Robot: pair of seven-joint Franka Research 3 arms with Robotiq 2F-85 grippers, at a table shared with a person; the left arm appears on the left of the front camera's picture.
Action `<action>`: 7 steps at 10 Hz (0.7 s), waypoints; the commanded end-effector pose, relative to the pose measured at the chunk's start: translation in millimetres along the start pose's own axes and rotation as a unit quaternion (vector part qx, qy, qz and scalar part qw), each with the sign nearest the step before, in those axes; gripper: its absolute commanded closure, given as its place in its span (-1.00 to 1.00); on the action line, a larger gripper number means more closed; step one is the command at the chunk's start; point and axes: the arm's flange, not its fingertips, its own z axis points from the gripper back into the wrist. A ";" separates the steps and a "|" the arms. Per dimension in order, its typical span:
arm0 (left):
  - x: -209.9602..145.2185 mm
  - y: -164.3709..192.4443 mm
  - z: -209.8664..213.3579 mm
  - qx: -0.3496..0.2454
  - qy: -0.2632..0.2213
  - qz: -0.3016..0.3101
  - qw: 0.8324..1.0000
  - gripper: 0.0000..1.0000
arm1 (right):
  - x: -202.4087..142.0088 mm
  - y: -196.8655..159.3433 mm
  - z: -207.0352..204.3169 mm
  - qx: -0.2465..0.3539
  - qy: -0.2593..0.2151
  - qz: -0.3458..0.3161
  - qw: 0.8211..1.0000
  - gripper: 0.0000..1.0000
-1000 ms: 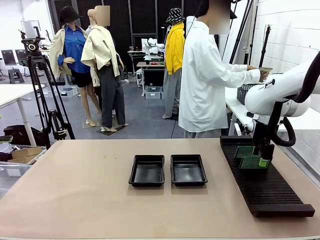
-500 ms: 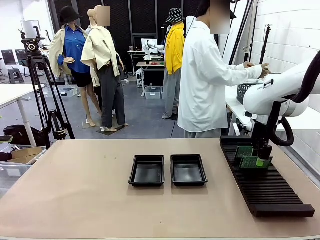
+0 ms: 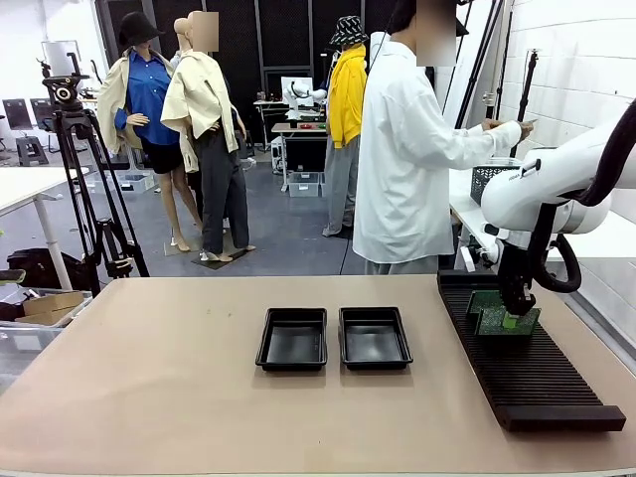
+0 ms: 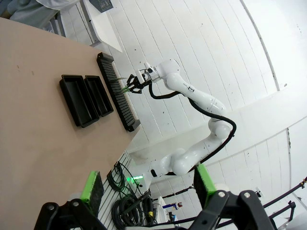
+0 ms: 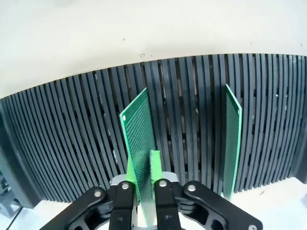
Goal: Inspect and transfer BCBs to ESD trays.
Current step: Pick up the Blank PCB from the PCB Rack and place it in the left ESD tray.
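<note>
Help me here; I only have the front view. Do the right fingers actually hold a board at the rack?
Observer: Yes. In the right wrist view the right fingers are shut on the top edge of one green board standing on edge in the rack.
Operator: Any other board nearby?
Observer: A second board stands several slots away, not touching the first.
Operator: And the left fingers?
Observer: The left wrist view shows the left fingers spread open, nothing between them, high above the table.

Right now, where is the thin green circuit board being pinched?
The board stands in the long black ribbed rack, front view's right, in the right gripper.
</note>
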 end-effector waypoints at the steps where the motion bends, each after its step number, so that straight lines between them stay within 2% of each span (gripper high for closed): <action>1: -0.6 -1.8 1.9 0.005 0.001 0.001 1.000 -1.00 | 0.1 -4.1 -3.9 0.010 -0.001 0.011 1.000 1.00; 7: -0.6 -1.8 1.9 0.005 0.001 0.001 1.000 -1.00 | 1.9 -4.1 -2.7 0.016 0.005 0.011 1.000 1.00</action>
